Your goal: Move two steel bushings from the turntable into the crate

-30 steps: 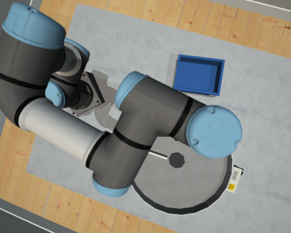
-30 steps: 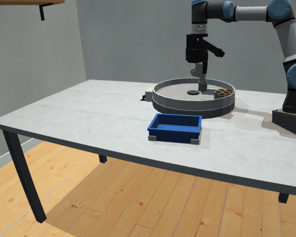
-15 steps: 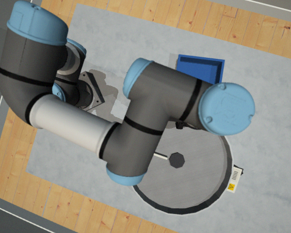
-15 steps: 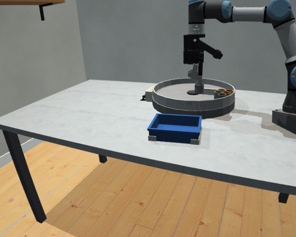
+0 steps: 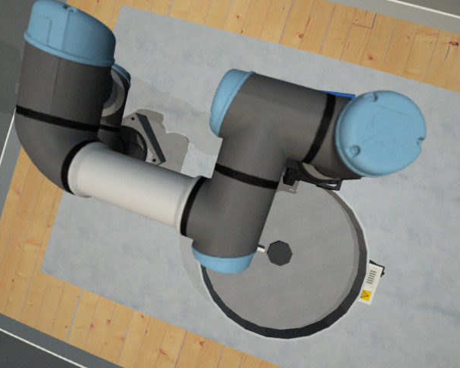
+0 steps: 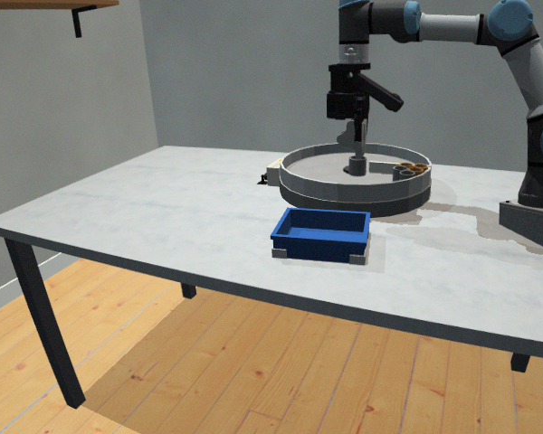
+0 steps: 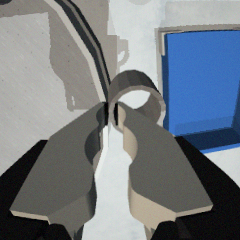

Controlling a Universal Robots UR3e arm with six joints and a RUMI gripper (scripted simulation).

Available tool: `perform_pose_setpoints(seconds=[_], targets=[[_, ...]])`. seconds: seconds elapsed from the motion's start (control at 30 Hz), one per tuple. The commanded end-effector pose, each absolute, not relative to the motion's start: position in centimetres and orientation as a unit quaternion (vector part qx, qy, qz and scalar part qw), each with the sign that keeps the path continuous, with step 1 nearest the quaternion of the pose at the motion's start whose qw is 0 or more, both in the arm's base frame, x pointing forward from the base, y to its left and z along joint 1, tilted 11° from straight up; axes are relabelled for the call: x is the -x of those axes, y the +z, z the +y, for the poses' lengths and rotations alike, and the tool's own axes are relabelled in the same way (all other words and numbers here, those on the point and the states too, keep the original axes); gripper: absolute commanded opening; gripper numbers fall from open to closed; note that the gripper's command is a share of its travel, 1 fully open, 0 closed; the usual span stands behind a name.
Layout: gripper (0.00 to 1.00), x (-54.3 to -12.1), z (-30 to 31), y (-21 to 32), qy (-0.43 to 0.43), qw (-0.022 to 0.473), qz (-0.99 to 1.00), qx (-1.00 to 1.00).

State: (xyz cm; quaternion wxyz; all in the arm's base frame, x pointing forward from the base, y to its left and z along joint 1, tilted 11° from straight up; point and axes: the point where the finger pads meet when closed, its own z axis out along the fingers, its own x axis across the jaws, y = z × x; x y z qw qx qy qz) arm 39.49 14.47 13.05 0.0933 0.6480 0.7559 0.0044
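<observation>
My gripper is shut on the wall of a grey steel bushing, which hangs upright below the fingertips. In the wrist view it is over the tabletop between the turntable and the blue crate. No bushing shows in the visible part of the crate. Two grey bushings stand at the turntable's right side in the exterior view, beside several copper-coloured bushings. The arm hides them in the top view, along with most of the crate.
The turntable has a raised rim, a dark centre hub and a pale divider bar. A small labelled box is attached at its outer side. The crate stands close to the turntable, in front of it in the exterior view.
</observation>
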Motion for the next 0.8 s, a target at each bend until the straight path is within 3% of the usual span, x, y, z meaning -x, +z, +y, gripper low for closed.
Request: perform_pose_setpoints(seconds=[0.0,0.77], targets=[[0.0,-39.6,15.9,12.9,0.006,0.094,0.726,-0.682],[0.0,-39.9,20.9,12.4,0.02,0.092,0.619,-0.779]])
